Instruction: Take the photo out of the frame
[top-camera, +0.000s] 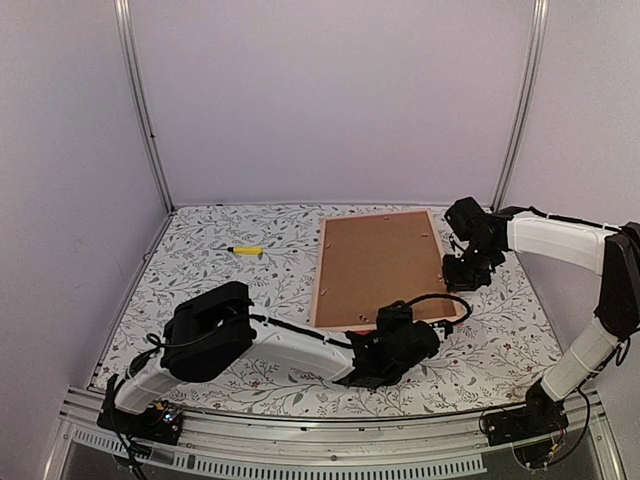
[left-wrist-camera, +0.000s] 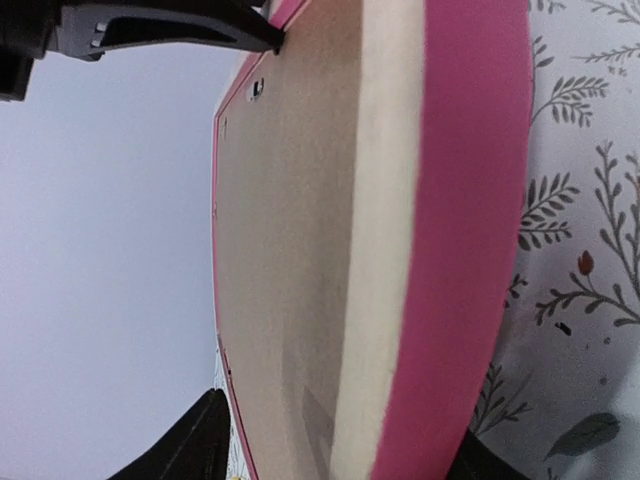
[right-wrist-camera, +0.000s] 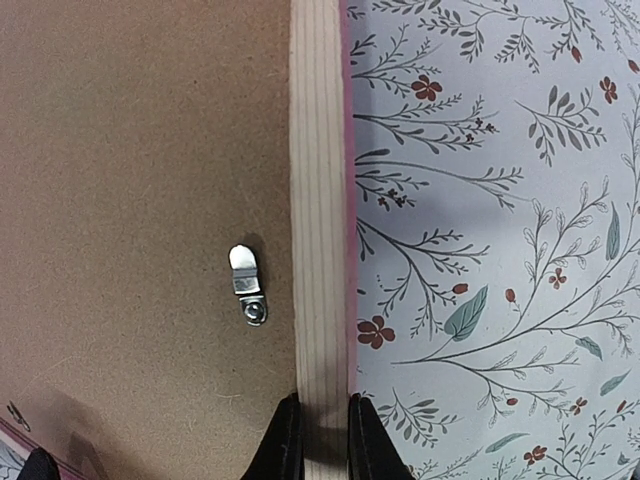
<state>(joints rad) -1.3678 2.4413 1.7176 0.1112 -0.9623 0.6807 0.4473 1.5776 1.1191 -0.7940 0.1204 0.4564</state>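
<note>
Right pincer (right-wrist-camera: 325, 445): narrow, nipped onto the frame's (top-camera: 319, 270) right rail, one fingertip on each side of the wood strip. One metal clip (right-wrist-camera: 247, 285) sits just inboard of that rail, on the board (top-camera: 378, 265).

Left pincer (top-camera: 405, 325): at the frame's near edge. In the wrist view one finger (left-wrist-camera: 180, 25) touches the pink edge and the rail fills the view. It's still open, not clamped yet.

Frame: lies face down, back up. The rails are pale raw wood on the back and bright pink on the outer sides. A plain brown board fills the opening. It's right of centre, toward the back of the bench (top-camera: 220, 300), long sides running away from the arms.

Bench: white cloth with a grey-green leaf print and small red flowers. An aluminium rail (top-camera: 330, 440) runs along the near edge.

Room: plain pale walls, with aluminium posts in the back corners (top-camera: 140, 100).

Count: 1 frame, 1 board, 2 arms, 2 posts, 1 small yellow pen-like item (top-camera: 244, 250) lying well left of the frame. The other clips are too small to count from the top view.
</note>
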